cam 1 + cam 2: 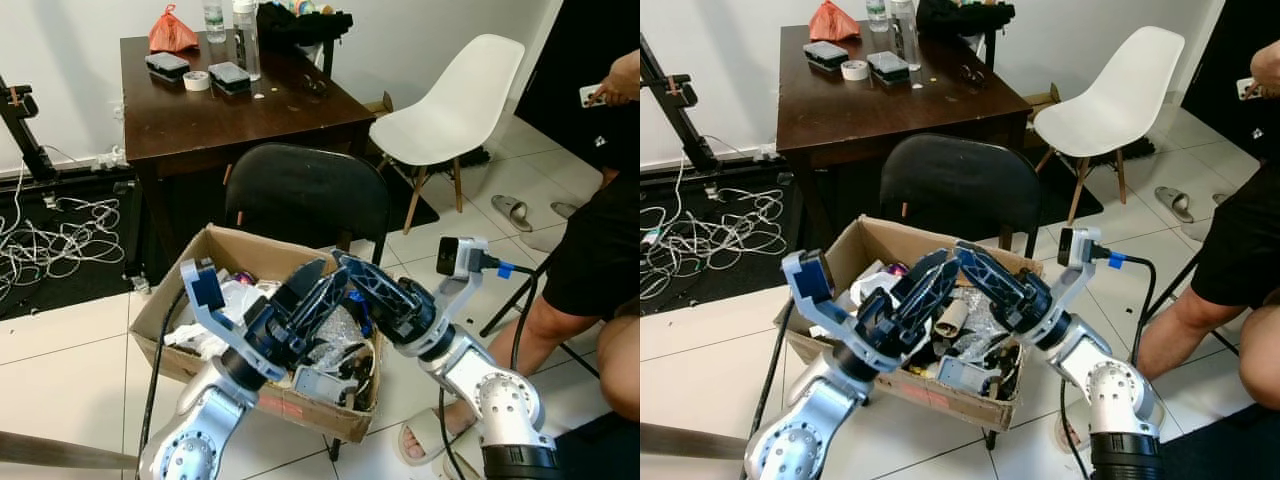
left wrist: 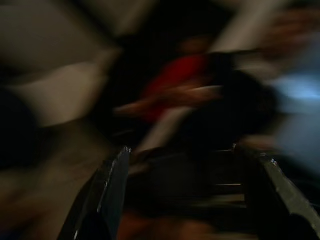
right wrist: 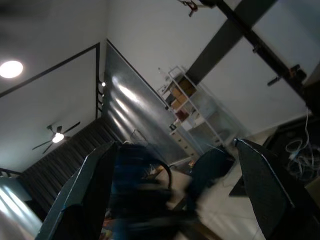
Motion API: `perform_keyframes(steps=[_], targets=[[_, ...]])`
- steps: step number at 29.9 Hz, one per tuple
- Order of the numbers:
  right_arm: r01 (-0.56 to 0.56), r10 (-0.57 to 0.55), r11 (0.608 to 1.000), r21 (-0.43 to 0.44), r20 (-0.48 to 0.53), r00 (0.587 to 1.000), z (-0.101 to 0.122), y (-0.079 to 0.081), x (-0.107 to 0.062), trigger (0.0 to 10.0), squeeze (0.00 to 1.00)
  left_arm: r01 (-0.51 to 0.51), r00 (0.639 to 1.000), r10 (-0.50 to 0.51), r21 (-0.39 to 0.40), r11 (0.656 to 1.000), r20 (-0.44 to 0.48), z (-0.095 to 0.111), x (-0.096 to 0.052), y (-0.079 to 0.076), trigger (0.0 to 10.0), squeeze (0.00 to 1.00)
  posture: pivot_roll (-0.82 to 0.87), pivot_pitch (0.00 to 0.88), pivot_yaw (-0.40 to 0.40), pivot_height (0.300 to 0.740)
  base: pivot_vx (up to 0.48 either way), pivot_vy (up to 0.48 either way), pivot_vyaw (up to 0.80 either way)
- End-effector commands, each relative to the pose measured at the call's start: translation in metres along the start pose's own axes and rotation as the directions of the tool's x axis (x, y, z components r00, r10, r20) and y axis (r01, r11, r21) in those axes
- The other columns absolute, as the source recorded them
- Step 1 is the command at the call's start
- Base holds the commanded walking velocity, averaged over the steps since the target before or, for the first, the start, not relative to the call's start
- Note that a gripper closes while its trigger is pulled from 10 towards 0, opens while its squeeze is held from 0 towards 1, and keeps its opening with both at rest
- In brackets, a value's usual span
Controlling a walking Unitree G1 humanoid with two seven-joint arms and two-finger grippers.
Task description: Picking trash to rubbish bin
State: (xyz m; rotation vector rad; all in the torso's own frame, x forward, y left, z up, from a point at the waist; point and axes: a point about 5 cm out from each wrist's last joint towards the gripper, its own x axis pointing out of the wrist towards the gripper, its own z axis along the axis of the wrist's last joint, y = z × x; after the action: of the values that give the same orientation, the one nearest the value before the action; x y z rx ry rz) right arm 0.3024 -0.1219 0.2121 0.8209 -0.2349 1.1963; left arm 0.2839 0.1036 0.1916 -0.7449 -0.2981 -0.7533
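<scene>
Both grippers hover over the cardboard box (image 1: 225,250) of trash (image 1: 965,330) at six o'clock, left gripper (image 1: 315,290) and right gripper (image 1: 355,270) both spread open, holding nothing.

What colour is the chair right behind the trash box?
Black chair, clearest in the left eye view, behind the cardboard box.
</scene>
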Motion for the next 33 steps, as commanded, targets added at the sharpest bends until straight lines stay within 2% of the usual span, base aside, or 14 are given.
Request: perform_keyframes(steps=[1, 5, 6, 8, 12, 13, 16, 18, 19, 20, 22, 23, 27, 33], targets=[[0.031, -0.031, 0.999, -0.043, 0.014, 0.999, 0.005, -0.003, 0.002, 10.0, 0.00, -0.083, 0.996, 0.083, 0.022, 0.996, -0.015, 0.001, -0.011, 0.013, 10.0, 0.00, -0.11, 0.203, 0.048, 0.740, 0.000, 0.000, 0.00], [0.237, -0.226, 0.966, -0.106, 0.101, 0.969, 0.024, -0.025, -0.008, 10.0, 0.00, -0.062, 0.998, 0.062, 0.030, 0.998, -0.016, 0.008, -0.016, 0.015, 10.0, 0.00, -0.12, 0.204, 0.047, 0.740, 0.000, 0.000, 0.00], [0.237, -0.226, 0.966, -0.106, 0.101, 0.969, 0.024, -0.025, -0.008, 10.0, 0.00, -0.062, 0.998, 0.062, 0.030, 0.998, -0.016, 0.008, -0.016, 0.015, 10.0, 0.00, -0.12, 0.204, 0.047, 0.740, 0.000, 0.000, 0.00], [0.342, -0.325, 0.928, -0.152, 0.123, 0.938, 0.030, -0.035, -0.015, 10.0, 0.00, -0.064, 0.998, 0.065, 0.042, 0.997, -0.017, 0.011, -0.020, 0.018, 10.0, 0.00, -0.12, 0.204, 0.047, 0.740, 0.000, 0.000, 0.00], [0.514, -0.489, 0.835, -0.196, 0.163, 0.857, 0.035, -0.052, -0.031, 10.0, 0.00, -0.137, 0.990, 0.141, 0.129, 0.982, -0.029, 0.017, -0.028, 0.032, 10.0, 0.00, -0.12, 0.202, 0.045, 0.740, 0.000, 0.000, 0.00], [0.514, -0.489, 0.835, -0.196, 0.163, 0.857, 0.035, -0.052, -0.031, 10.0, 0.00, -0.137, 0.990, 0.141, 0.129, 0.982, -0.029, 0.017, -0.028, 0.032, 10.0, 0.00, -0.12, 0.202, 0.045, 0.740, 0.000, 0.000, 0.00], [0.607, -0.592, 0.758, -0.238, 0.138, 0.794, 0.031, -0.063, -0.042, 10.0, 0.00, -0.196, 0.978, 0.206, 0.184, 0.963, -0.037, 0.022, -0.034, 0.044, 10.0, 0.00, -0.13, 0.201, 0.045, 0.740, 0.000, 0.000, 0.00], [0.627, -0.617, 0.739, -0.245, 0.128, 0.777, 0.029, -0.066, -0.044, 10.0, 0.00, -0.209, 0.975, 0.220, 0.192, 0.959, -0.037, 0.023, -0.036, 0.047, 10.0, 0.00, -0.13, 0.201, 0.045, 0.740, 0.000, 0.000, 0.00], [0.666, -0.665, 0.696, -0.269, 0.106, 0.739, 0.025, -0.072, -0.049, 10.0, 0.00, -0.222, 0.970, 0.237, 0.209, 0.953, -0.049, 0.024, -0.038, 0.049, 10.0, 0.00, -0.13, 0.201, 0.045, 0.740, 0.000, 0.000, 0.00], [0.666, -0.665, 0.696, -0.269, 0.106, 0.739, 0.025, -0.072, -0.049, 10.0, 0.00, -0.222, 0.970, 0.237, 0.209, 0.953, -0.049, 0.024, -0.038, 0.049, 10.0, 0.00, -0.13, 0.201, 0.045, 0.740, 0.000, 0.000, 0.00], [0.720, -0.735, 0.625, -0.302, 0.083, 0.673, 0.018, -0.082, -0.057, 10.0, 0.00, -0.234, 0.963, 0.257, 0.233, 0.944, -0.075, 0.024, -0.040, 0.052, 10.0, 0.00, -0.12, 0.200, 0.045, 0.740, -0.129, 0.000, 0.00], [0.733, -0.754, 0.605, -0.312, 0.073, 0.653, 0.015, -0.085, -0.060, 10.0, 0.00, -0.236, 0.961, 0.263, 0.241, 0.942, -0.086, 0.023, -0.040, 0.053, 10.0, 0.00, -0.12, 0.201, 0.044, 0.740, -0.274, 0.000, 0.00], [0.741, -0.771, 0.588, -0.324, 0.052, 0.635, 0.008, -0.088, -0.062, 10.0, 0.00, -0.234, 0.960, 0.264, 0.245, 0.941, -0.096, 0.018, -0.039, 0.052, 10.0, 0.00, -0.12, 0.201, 0.044, 0.740, -0.309, 0.000, 0.00], [0.721, -0.771, 0.592, -0.360, 0.006, 0.637, -0.005, -0.090, -0.059, 10.0, 0.00, -0.211, 0.962, 0.244, 0.236, 0.949, -0.121, 0.005, -0.037, 0.047, 10.0, 0.00, -0.12, 0.204, 0.041, 0.740, -0.376, 0.000, 0.00]])
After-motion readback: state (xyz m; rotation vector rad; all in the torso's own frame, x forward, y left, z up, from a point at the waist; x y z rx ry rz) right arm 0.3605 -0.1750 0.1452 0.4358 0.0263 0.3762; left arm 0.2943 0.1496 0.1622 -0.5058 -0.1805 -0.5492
